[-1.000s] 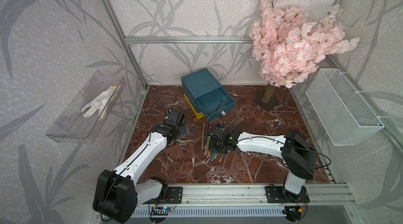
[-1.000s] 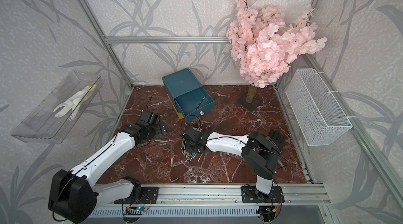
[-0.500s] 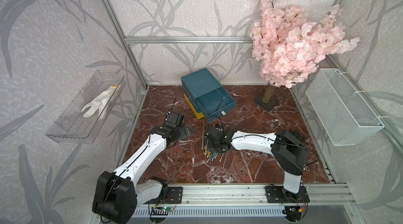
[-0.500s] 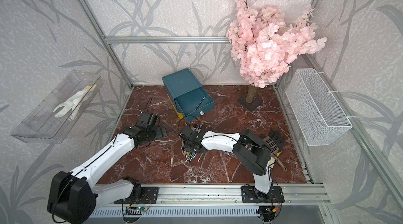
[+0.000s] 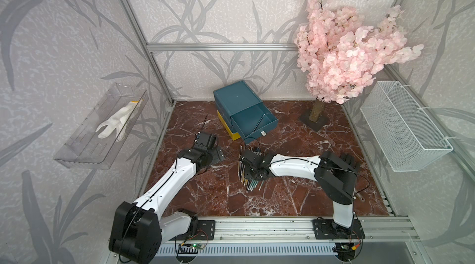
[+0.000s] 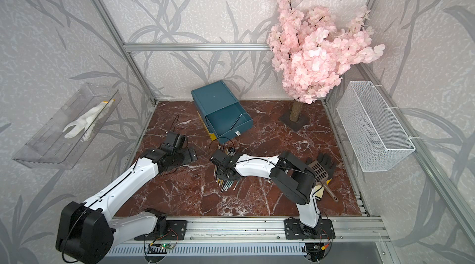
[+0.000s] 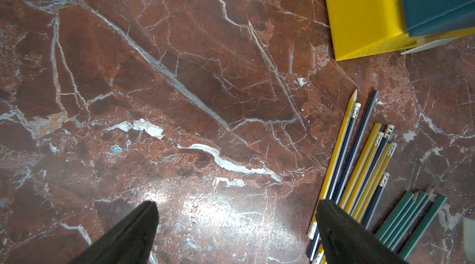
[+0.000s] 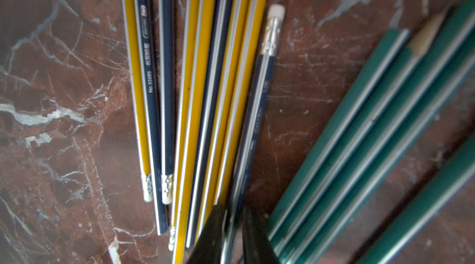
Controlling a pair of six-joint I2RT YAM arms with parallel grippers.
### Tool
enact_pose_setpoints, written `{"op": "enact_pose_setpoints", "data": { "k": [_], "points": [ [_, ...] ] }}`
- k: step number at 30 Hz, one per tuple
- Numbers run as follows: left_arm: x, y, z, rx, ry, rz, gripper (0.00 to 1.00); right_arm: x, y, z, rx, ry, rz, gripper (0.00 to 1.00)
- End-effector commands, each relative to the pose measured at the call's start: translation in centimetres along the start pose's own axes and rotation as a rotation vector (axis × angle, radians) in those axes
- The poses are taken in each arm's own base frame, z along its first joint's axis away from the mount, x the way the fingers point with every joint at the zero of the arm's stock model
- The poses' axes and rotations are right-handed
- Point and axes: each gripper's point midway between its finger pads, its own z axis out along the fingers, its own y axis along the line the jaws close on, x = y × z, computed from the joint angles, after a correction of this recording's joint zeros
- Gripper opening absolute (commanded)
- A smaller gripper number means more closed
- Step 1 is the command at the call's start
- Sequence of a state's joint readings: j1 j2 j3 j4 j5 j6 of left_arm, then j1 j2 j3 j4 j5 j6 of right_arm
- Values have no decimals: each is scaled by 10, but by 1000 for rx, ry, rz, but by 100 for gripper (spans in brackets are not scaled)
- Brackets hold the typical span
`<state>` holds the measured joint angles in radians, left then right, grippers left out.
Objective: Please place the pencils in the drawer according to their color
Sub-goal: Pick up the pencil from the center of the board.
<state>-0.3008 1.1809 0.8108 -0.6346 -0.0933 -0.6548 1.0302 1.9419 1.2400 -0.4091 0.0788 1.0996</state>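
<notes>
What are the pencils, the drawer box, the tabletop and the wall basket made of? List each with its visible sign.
Pencils: glossy lacquered wood, going by the bare pale sharpened tip; metal ferrules, white erasers.
Drawer box: smooth matte plastic, probably; uniform teal and yellow moulded walls.
Tabletop: polished red marble or a marble-look print; white veins, glare.
Basket: white-coated wire mesh.
</notes>
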Motion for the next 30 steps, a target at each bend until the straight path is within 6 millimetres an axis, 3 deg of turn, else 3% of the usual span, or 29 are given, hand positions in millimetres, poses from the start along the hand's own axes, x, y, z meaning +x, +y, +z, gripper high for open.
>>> {"op": "enact_pose_setpoints", "data": {
  "k": [1,11,21,30],
  "points": [
    [0,2,-1,0,-4,1,100,4,-10,6,37,18,2,10],
    [0,0,-1,13,-2,0,100,4,-8,-2,17,19,4,0],
    [-3,-4,-3,22,-1,7,100,1,0,-27,-56,6,12,0],
    [-9,-10,-6,42,-4,6,100,13,17,-47,-175,89,-58,0]
  ]
}}
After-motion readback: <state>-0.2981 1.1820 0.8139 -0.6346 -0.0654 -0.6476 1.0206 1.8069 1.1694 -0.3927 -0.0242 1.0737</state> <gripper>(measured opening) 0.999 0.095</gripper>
